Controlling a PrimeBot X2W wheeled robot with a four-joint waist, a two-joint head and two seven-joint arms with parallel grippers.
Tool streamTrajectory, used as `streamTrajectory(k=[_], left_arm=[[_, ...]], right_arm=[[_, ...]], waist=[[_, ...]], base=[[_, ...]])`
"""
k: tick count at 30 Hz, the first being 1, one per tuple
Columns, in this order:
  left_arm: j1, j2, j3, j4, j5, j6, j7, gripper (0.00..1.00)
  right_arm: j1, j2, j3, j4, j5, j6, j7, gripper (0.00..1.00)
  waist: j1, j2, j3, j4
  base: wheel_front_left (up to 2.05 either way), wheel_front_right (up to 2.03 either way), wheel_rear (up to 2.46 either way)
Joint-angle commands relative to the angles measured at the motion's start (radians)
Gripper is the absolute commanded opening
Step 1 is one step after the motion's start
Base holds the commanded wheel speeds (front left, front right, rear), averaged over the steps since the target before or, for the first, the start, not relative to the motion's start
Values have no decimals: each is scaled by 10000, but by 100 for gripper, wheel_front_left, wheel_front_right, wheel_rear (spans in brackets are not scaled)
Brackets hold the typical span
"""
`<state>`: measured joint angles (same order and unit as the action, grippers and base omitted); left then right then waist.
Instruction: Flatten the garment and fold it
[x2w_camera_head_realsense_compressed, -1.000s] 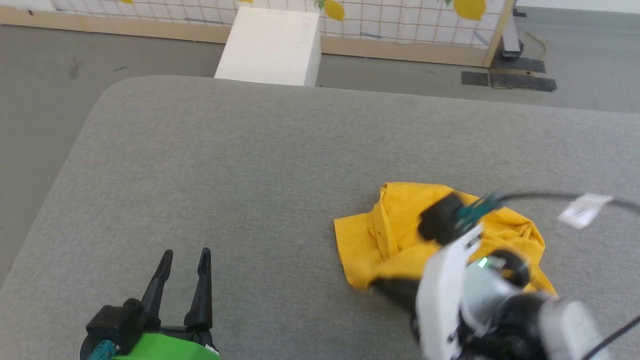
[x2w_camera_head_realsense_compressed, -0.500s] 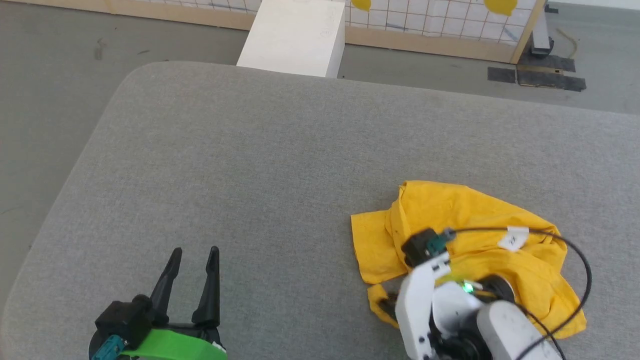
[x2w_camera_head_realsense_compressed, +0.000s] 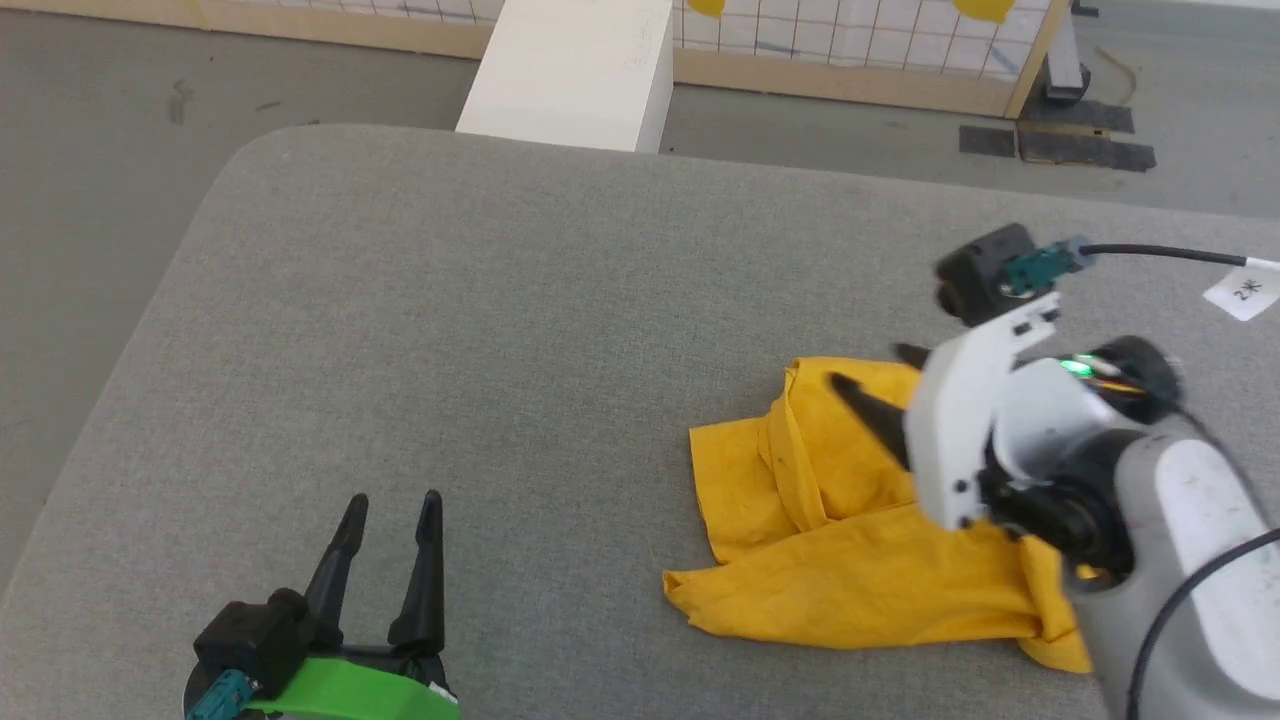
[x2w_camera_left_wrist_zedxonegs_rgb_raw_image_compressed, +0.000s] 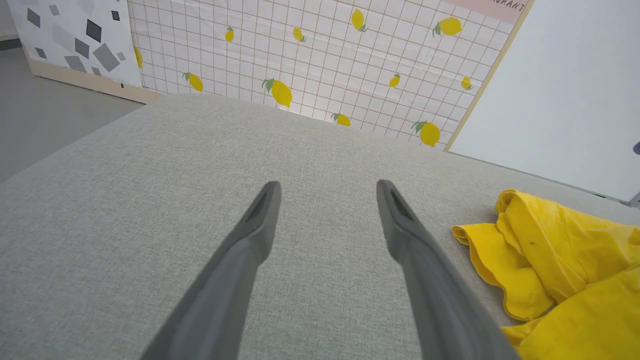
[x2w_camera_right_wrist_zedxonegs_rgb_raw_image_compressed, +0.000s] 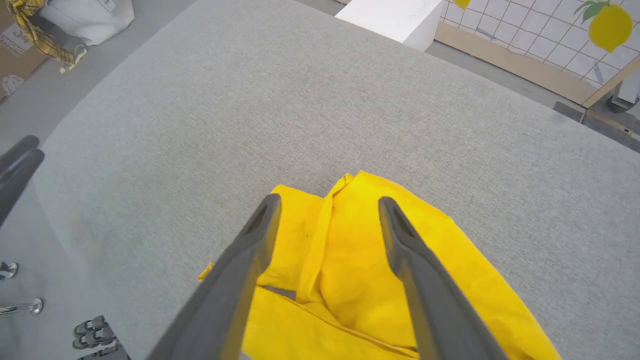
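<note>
Readable text is minimal.
- White tag (x2w_camera_head_realsense_compressed: 1243, 291) on the black cable (x2w_camera_head_realsense_compressed: 1150, 254) in the head view: "2米".
- Pink sign (x2w_camera_left_wrist_zedxonegs_rgb_raw_image_compressed: 492, 4) at the top of the wall in the left wrist view: dark capitals ending in "RANT", the rest cut off by the frame edge.
- Cardboard box (x2w_camera_right_wrist_zedxonegs_rgb_raw_image_compressed: 11, 57) at the top left of the right wrist view: white print, too small to read.
- White block (x2w_camera_head_realsense_compressed: 570, 70): faint marks, illegible.

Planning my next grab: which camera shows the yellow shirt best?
Head view: nearly the whole shirt shows, crumpled, though the right arm hides part. The left wrist view catches one edge; the right wrist view shows its middle.
</note>
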<state>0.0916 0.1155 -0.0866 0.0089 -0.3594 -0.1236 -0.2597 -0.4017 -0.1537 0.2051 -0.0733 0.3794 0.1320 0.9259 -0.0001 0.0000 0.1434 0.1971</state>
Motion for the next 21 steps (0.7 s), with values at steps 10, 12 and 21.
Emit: streamTrajectory(k=[10,12,21], left_arm=[[-424,125,-244,-53,-224,-71,-21,100],[-542,163,-335,-17,-283,-71,-21,100],[-780,239,-423,161,-409,-71,-21,100]], right_arm=[[383,-660,-567,1558,-995,-13,405,100],[383,-585,-556,2090,-1145,-13,124,100],[-146,-228,-696,3858,-1698,-13,-1298,0]], waist=[[1,0,595,311],[1,0,684,432],[1,0,712,733]], base=[[0,0,0],[0,0,0],[0,0,0]])
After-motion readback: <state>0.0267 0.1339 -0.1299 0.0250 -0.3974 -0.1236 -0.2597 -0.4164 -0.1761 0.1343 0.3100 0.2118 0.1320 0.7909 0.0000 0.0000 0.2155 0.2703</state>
